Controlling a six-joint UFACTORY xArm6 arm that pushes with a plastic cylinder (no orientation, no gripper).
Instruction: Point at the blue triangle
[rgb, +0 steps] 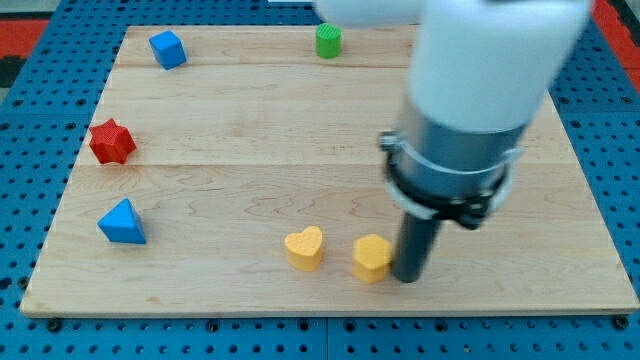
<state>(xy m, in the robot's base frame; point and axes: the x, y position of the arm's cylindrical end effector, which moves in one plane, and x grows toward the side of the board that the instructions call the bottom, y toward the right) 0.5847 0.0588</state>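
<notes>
While far from blue triangle, my tip touches yellow block.

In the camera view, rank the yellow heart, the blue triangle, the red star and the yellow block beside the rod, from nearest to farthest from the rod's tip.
From my tip, near the view's bottom right of centre:
1. Yellow block, right beside the tip on its left, shape hexagonal.
2. Yellow heart, further left along the bottom.
3. Blue triangle, far left, lower part of the board.
4. Red star, far left, higher up.

The wooden board carries two blue blocks, a red star, a green cylinder and two yellow blocks.
</notes>
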